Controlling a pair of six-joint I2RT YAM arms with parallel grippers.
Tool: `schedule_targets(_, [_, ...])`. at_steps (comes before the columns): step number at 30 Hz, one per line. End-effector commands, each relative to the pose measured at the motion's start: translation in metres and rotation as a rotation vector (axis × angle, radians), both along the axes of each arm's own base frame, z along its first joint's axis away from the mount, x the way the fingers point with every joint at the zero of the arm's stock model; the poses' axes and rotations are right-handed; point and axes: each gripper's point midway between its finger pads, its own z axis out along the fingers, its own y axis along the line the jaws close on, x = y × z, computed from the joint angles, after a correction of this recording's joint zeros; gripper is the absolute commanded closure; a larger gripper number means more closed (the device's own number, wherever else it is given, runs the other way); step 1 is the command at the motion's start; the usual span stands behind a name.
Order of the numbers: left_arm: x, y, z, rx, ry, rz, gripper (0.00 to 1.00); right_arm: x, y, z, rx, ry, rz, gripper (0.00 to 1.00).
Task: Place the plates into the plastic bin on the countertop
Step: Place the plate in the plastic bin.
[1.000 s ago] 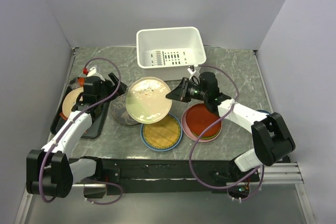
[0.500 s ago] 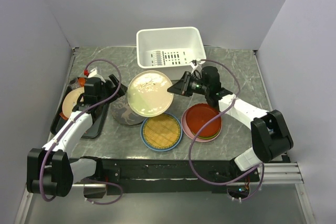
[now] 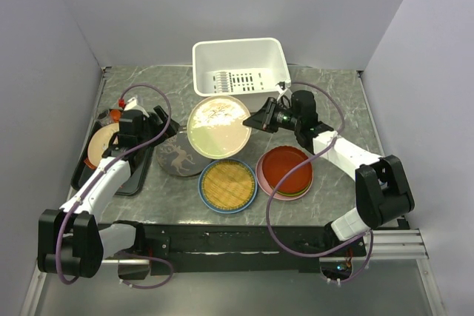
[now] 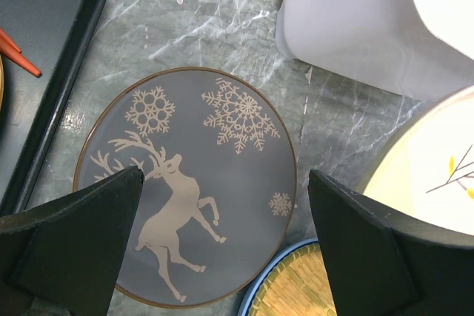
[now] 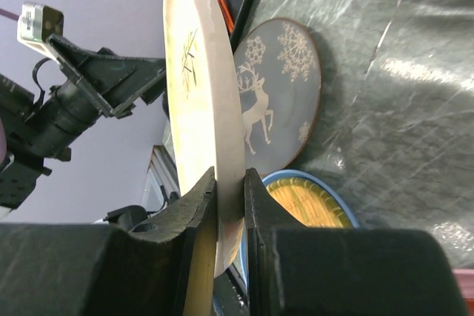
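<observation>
My right gripper (image 3: pixel 254 121) (image 5: pixel 229 183) is shut on the rim of the cream plate with a leaf sprig (image 3: pixel 218 126) (image 5: pixel 204 123) and holds it in the air just in front of the white plastic bin (image 3: pixel 241 66). The grey plate with a deer (image 3: pixel 178 158) (image 4: pixel 185 183) lies flat on the countertop (image 3: pixel 333 101). My left gripper (image 3: pixel 153 132) (image 4: pixel 222 205) is open and empty above it. The yellow woven disc sits on the blue plate (image 3: pixel 228 185). The red plate (image 3: pixel 285 169) tops a stack of pink and lime green plates.
A flat black tray (image 3: pixel 118 172) at the left holds a peach plate (image 3: pixel 98 144) and an orange-red utensil (image 3: pixel 112 114). The bin's wall (image 4: pixel 355 27) is close to the left wrist. Walls enclose the counter at left, back and right.
My right gripper has carried the cream plate up and back toward the bin, uncovering the grey deer plate. The left arm has barely moved.
</observation>
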Motion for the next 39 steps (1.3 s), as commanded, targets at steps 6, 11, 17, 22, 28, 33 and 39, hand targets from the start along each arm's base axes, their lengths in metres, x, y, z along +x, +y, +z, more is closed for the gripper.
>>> schedule_targets(6, [0.004,-0.003,0.01,0.013,-0.043,-0.026,0.01,0.019,0.0,0.094,0.126,-0.24,0.021,1.0])
schedule_targets(11, [0.004,-0.004,0.008,0.011,-0.036,-0.035,0.01,0.031,-0.003,0.1,0.132,-0.247,0.008,1.0])
schedule_targets(17, [0.004,-0.007,0.007,0.006,-0.034,-0.047,0.01,0.047,-0.009,0.11,0.143,-0.26,-0.015,1.0])
schedule_targets(22, [0.004,-0.007,0.007,0.009,-0.032,-0.051,0.01,0.059,-0.011,0.116,0.148,-0.266,-0.025,1.0])
schedule_targets(28, [0.006,-0.008,0.008,0.006,-0.033,-0.056,0.01,0.073,-0.014,0.129,0.158,-0.284,-0.035,1.0])
schedule_targets(33, [0.006,-0.009,0.007,0.006,-0.03,-0.061,0.01,0.086,-0.016,0.14,0.167,-0.298,-0.046,1.0])
schedule_targets(39, [0.007,-0.009,0.008,0.004,-0.035,-0.064,0.01,0.099,-0.018,0.153,0.176,-0.317,-0.058,1.0])
